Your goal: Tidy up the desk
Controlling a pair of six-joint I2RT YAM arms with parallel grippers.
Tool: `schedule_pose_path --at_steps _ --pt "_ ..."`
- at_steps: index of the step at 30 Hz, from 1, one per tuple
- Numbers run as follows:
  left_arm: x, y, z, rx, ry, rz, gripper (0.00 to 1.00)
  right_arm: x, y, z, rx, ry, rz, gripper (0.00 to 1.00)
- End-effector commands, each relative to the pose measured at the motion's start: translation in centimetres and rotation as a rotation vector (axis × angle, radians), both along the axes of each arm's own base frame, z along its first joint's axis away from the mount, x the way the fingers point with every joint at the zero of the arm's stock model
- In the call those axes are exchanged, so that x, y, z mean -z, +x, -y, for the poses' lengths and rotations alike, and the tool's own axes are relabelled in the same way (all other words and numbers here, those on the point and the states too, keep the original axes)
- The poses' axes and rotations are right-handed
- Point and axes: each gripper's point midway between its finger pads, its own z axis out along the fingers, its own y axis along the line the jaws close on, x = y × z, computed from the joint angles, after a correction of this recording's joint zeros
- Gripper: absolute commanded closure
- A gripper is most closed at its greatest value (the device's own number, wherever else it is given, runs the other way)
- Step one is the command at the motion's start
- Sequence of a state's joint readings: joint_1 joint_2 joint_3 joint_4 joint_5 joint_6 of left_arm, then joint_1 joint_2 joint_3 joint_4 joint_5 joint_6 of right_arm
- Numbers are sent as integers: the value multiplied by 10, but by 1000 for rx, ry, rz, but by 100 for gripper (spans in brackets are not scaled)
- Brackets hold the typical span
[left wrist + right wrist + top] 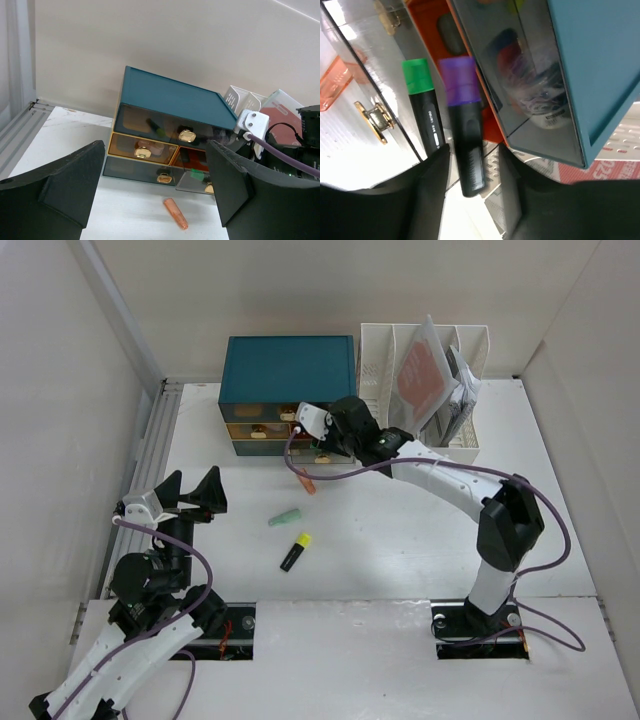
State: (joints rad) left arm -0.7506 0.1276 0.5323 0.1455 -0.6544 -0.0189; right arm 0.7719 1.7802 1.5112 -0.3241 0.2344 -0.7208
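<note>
the counter [400, 540] fills the top view between pale walls. the arm bases sit at its near edge, and the teal drawer box [288, 365] and white file rack [378, 365] stand side by side at its far edge. only this view shows all the loose things: a salmon cap [305, 483] just in front of the box, a mint-green piece [285, 518] nearer, and a black highlighter with a yellow cap [295, 551] nearer again, each apart from the others.

the left wrist view gives the box's front instead: smoky and amber drawers with gold knobs [186, 135], and the salmon cap lying on the counter below them. the left jaws stand wide open, both dark fingers [65, 185] far apart with nothing between them, over the counter's left side.

only the right wrist view looks into the clear drawer [365, 100] pulled out at the box's lower right. a green-capped marker [422, 107] lies in it and a purple-capped marker [465, 150] is in the air above it. the right jaws are parted around the purple marker's tail, and a gap shows on one side, so they do not clamp it.

the green marker carries small white print, too small to read. a red sheet [615, 167] shows white digits, cut off at the frame's edge.
</note>
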Motion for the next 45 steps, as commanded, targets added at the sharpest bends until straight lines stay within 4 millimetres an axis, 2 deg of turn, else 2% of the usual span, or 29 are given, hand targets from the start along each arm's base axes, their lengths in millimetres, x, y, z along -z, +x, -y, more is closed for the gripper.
schedule_pose_path --at_steps 1,3,5,6,7,9,10,11,12,13,14,15,17,18,19,20,21,22,23,26,28,34,35,37,42,45 --pt "-9 -1 0 4 -12 33 21 -25 8 -5 18 75 61 49" --pt "-9 -1 0 4 -12 33 21 -21 6 -6 9 72 51 44" --pt "-9 -1 0 4 -12 33 21 -31 4 -6 1 90 62 44" --pt "-9 -1 0 4 -12 33 21 -29 2 -7 -4 97 47 42" --pt "-9 -1 0 4 -12 33 21 -41 -1 -6 -13 118 62 42" --pt "-9 -1 0 4 -12 33 21 -50 -12 -15 -83 161 48 42" --pt "-9 -1 0 4 -12 33 21 -42 -20 -15 -148 146 24 44" --pt "-9 -1 0 4 -12 33 21 -54 -36 -20 -238 168 21 45" --pt "-9 -1 0 4 -12 33 21 -51 -62 -38 -427 214 -44 46" --pt "-9 -1 0 4 -12 33 21 -31 -90 -39 -543 192 -133 48" --pt "-9 -1 0 4 -12 33 21 -30 -111 -43 -693 173 -135 48" --pt "-9 -1 0 4 -12 33 21 -25 -141 -52 -860 232 -206 48" --pt "-9 -1 0 4 -12 33 21 -8 -165 -54 -974 249 -287 48" --pt "-9 -1 0 4 -12 33 21 7 -168 -58 -994 250 -346 48" --pt "-9 -1 0 4 -12 33 21 15 -179 -66 -1037 237 -383 48" --pt "-9 -1 0 4 -12 33 21 20 -183 -69 -1045 207 -416 48" --pt "-9 -1 0 4 -12 33 21 38 -185 -75 -1046 173 -458 48" --pt "-9 -1 0 4 -12 33 21 46 -184 -79 -1042 138 -451 48" --pt "-9 -1 0 4 -12 33 21 52 -195 -86 -1065 118 -463 48" --pt "-10 -2 -1 4 -18 40 21 76 -209 -99 -1078 47 -484 48" --pt "-11 -3 0 13 -15 42 21 95 -209 -100 -1066 13 -516 48" --pt "-13 -5 1 22 -18 52 21 112 -222 -109 -1087 -30 -554 49" --pt "-13 -5 1 22 -18 52 21 122 -223 -109 -1083 -40 -577 49" --pt "-13 -5 1 22 -18 52 21 128 -229 -112 -1090 -61 -590 50" --pt "-13 -5 2 31 -15 55 21 150 -227 -114 -1075 -103 -616 50" --pt "-14 -5 4 39 -12 58 21 154 -224 -114 -1056 -113 -616 50"
